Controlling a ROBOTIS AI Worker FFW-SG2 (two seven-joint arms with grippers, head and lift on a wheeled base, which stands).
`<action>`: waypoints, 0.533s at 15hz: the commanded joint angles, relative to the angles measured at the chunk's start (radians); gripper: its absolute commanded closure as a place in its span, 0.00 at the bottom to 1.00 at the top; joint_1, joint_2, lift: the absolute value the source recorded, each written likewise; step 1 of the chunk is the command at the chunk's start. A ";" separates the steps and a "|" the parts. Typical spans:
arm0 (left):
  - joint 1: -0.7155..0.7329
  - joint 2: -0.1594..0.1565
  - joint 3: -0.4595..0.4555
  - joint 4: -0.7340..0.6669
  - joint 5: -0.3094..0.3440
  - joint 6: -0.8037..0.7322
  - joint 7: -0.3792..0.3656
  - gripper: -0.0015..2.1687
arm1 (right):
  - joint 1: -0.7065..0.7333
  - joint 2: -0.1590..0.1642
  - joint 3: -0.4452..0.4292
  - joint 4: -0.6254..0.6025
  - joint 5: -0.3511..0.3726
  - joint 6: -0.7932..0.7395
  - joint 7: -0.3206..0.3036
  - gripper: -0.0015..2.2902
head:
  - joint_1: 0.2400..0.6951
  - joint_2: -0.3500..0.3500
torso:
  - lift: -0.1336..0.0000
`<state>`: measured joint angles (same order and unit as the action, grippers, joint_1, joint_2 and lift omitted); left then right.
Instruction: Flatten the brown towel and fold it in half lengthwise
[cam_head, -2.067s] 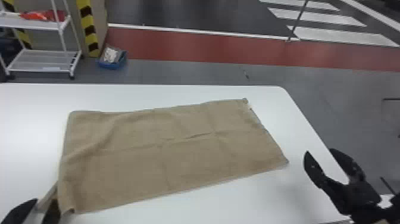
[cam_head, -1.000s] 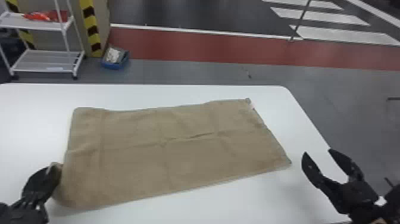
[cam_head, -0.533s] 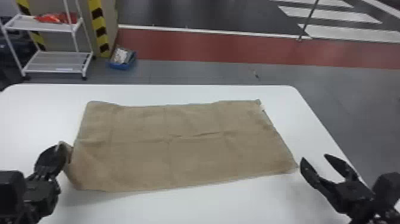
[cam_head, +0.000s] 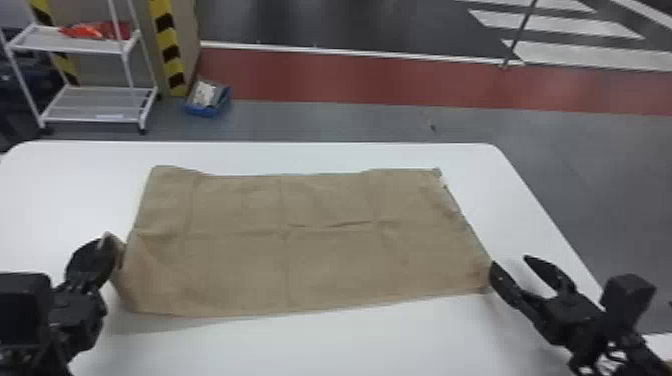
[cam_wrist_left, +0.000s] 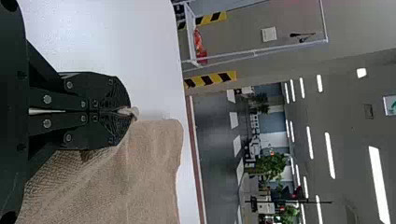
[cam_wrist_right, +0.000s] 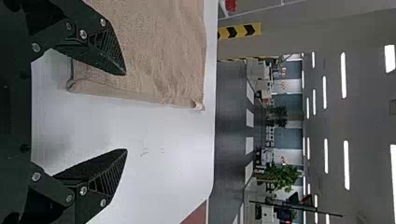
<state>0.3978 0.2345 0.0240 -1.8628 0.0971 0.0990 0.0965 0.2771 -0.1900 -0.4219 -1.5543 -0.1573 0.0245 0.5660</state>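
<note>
Left gripper (cam_head: 111, 246) pinches a corner of the brown towel (cam_head: 330, 260) lying rightward of it; right gripper (cam_head: 509, 260), fingers apart, angles towelward, nearer than before.

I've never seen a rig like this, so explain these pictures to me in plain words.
You are looking through a robot's cameras. One picture looks forward and down from its head. The other two come from its wrists and are turned on their side, so upright things seem tipped over.

A brown towel lies spread on a white table. The robot's left hand has its two flat fingers shut on a bit of the towel at its left end. The right hand is open by the towel's right end and holds nothing. Beyond the table stands a white rack.
</note>
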 joint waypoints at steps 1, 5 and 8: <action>-0.001 0.002 0.002 -0.003 0.000 0.014 0.000 0.80 | -0.002 0.001 0.005 0.005 -0.001 0.009 0.017 0.15 | 1.00 0.31 | 0.04; -0.008 0.002 -0.001 -0.001 0.000 0.029 0.000 0.80 | 0.005 0.001 0.012 -0.010 0.008 0.058 0.040 0.22 | 1.00 0.34 | 0.04; -0.010 0.002 -0.001 -0.006 -0.004 0.048 0.009 0.80 | 0.017 0.000 0.005 -0.032 0.012 0.082 0.061 0.42 | 1.00 0.35 | 0.04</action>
<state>0.3886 0.2363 0.0230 -1.8665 0.0950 0.1378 0.1034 0.2884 -0.1888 -0.4135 -1.5748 -0.1478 0.0979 0.6232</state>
